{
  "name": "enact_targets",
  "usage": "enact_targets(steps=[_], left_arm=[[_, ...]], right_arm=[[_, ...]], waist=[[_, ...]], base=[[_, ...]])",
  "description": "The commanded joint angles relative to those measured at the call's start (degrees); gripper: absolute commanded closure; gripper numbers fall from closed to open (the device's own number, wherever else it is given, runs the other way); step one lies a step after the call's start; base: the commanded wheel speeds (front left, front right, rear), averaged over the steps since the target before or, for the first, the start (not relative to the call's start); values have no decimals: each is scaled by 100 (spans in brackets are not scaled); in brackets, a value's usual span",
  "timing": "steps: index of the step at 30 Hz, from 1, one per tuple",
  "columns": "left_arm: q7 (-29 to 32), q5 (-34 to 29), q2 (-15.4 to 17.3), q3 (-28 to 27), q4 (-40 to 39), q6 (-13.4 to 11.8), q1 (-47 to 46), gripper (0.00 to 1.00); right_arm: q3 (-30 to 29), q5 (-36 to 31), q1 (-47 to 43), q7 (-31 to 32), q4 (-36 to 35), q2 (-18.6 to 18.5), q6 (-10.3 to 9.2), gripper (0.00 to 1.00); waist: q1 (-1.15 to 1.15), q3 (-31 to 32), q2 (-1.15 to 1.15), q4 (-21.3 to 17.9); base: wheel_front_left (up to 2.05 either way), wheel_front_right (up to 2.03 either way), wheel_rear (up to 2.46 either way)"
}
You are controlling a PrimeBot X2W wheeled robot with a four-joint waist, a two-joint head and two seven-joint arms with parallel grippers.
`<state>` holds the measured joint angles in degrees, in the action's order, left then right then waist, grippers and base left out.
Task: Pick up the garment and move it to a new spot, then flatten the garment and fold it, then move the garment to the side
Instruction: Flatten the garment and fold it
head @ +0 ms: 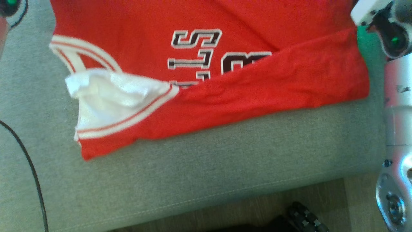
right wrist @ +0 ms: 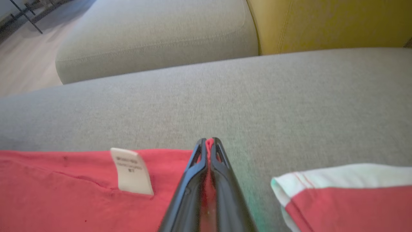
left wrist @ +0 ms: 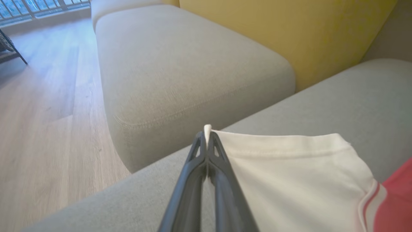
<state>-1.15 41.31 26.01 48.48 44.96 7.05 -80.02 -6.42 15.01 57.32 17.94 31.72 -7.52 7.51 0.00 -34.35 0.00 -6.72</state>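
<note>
The garment [head: 257, 83] is a red jersey with dark white-edged lettering and a white sleeve [head: 109, 96] trimmed in red. It lies partly folded on a grey sofa cushion [head: 225, 167], its lower edge turned up over the print. In the left wrist view my left gripper [left wrist: 207, 135] is shut on the hem of the white sleeve [left wrist: 289, 174]. The right wrist view has my right gripper [right wrist: 209, 143] shut on an edge of the red fabric [right wrist: 64, 187], beside a white care label [right wrist: 130, 170]. Another red and white cloth [right wrist: 347, 199] lies to its right.
A second grey cushion [left wrist: 180, 64] and a yellow backrest [left wrist: 289, 29] lie beyond the garment. Wooden floor [left wrist: 42, 112] runs along the sofa's front. A black cable [head: 29, 161] crosses the cushion's left side. My silver right arm [head: 397, 129] stands at the right edge.
</note>
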Motion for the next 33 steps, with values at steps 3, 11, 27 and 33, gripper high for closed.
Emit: enact_targets(steps=[3, 11, 27, 33], left_arm=[[-488, 16, 176, -269, -188, -10, -268, 100], [-1072, 381, 496, -204, -1020, 38, 486, 100], [-752, 1672, 1944, -54, -4606, -679, 3727, 100], [-686, 1819, 2009, 154, -4965, -952, 4330, 100]], right_arm=[[14, -28, 127, -243, -136, -92, -2, 100], [150, 270, -435, -280, -407, -463, -2, 100], [-90, 664, -2558, 710, -2182, -1013, -2, 100], [-309, 578, -2992, 1182, -2533, -955, -2, 100]], waist=[[0, 152, 0, 175], [0, 482, 0, 413], [0, 726, 0, 877], [0, 620, 0, 930]], base=[[0, 0, 0], [0, 0, 0], [0, 0, 0], [0, 0, 0]])
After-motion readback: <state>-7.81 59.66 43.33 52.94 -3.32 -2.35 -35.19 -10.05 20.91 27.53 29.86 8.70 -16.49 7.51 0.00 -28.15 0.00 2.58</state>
